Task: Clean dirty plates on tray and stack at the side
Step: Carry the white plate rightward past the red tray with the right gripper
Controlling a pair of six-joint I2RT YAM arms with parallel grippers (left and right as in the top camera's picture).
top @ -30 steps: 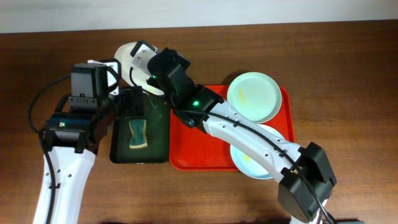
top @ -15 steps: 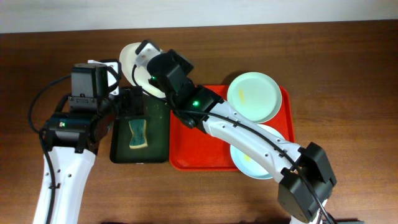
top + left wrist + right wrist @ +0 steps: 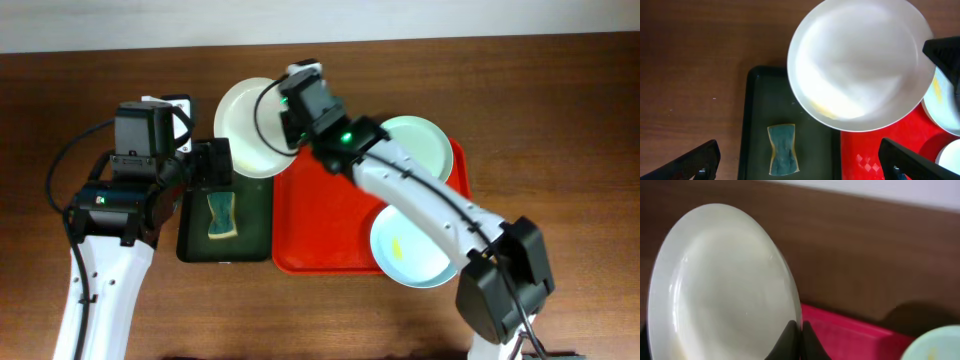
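Swung rightward, our right hand (image 3: 800, 332) clamps the white plate (image 3: 248, 128) beside the red tray (image 3: 320, 215); our left hand (image 3: 800, 165) gapes.

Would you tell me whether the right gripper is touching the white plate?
Touching: the right wrist view shows the right gripper pinching the rim of the white plate.
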